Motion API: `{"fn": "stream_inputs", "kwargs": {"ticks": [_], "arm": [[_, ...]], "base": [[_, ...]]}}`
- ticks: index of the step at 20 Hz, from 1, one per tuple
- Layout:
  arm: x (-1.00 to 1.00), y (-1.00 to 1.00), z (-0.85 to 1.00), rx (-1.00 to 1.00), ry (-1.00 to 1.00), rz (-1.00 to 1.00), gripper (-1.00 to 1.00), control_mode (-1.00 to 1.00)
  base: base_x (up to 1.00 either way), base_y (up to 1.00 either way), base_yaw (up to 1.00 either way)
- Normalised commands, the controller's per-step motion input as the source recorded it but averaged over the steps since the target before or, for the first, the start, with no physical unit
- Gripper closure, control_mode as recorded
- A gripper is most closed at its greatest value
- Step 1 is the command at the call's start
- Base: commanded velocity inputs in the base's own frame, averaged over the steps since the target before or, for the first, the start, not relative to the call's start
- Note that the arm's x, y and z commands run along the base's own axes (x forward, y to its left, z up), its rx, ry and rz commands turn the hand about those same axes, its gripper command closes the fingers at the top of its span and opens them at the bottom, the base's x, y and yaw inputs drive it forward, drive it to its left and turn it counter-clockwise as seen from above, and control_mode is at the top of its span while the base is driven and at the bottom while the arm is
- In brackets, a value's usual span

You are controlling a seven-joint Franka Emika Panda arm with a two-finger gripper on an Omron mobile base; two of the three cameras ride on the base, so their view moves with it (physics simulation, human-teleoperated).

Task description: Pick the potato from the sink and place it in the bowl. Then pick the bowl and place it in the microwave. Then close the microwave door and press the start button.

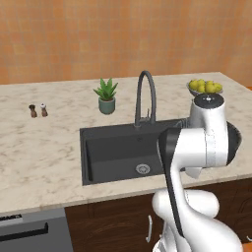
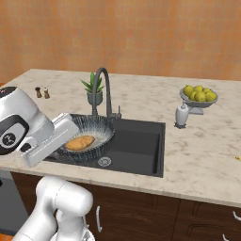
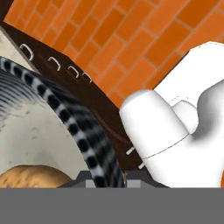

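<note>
The dark streaked bowl point(image 2: 96, 128) hangs tilted over the left part of the black sink point(image 2: 141, 141), with the orange-tan potato point(image 2: 79, 142) lying inside it. In the hand view the bowl's striped rim point(image 3: 83, 131) runs down between the finger tips of my gripper point(image 3: 103, 183), which is shut on it, and the potato point(image 3: 30, 177) shows at the lower left. In the left base view my arm covers most of the bowl; a dark edge of the bowl point(image 1: 236, 142) shows at the right of the sink point(image 1: 113, 147). The microwave and its door are out of view.
The arched faucet point(image 2: 101, 89) stands behind the sink with a potted plant point(image 2: 94, 92) beside it. A bowl of yellow fruits point(image 2: 198, 96) and a white bottle point(image 2: 181, 115) stand to the right. Two small shakers point(image 1: 38, 110) stand far left. Dark cabinets run below the counter.
</note>
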Motion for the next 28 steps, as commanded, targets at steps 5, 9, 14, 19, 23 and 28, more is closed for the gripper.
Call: {"fn": "stream_inputs", "kwargs": {"ticks": [5, 9, 14, 19, 23, 28], "arm": [[0.01, -0.21, 0.00, 0.04, 0.00, 0.10, 1.00, -1.00], [-0.02, 0.00, 0.00, 0.00, 0.00, -0.09, 1.00, -1.00], [-0.11, 0.00, 0.00, 0.00, 0.00, -0.42, 1.00, -1.00], [0.17, -0.10, 0.00, 0.03, 0.00, 0.00, 1.00, -1.00], [0.00, -0.04, 0.00, 0.02, -0.01, -0.01, 1.00, -1.00], [-0.01, 0.00, 0.00, 0.00, -0.01, -0.01, 1.00, 1.00]], "base": [[0.00, 0.00, 0.00], [0.00, 0.00, 0.00], [0.00, 0.00, 0.00], [0.00, 0.00, 0.00], [0.00, 0.00, 0.00], [-0.02, 0.00, -0.04]]}}
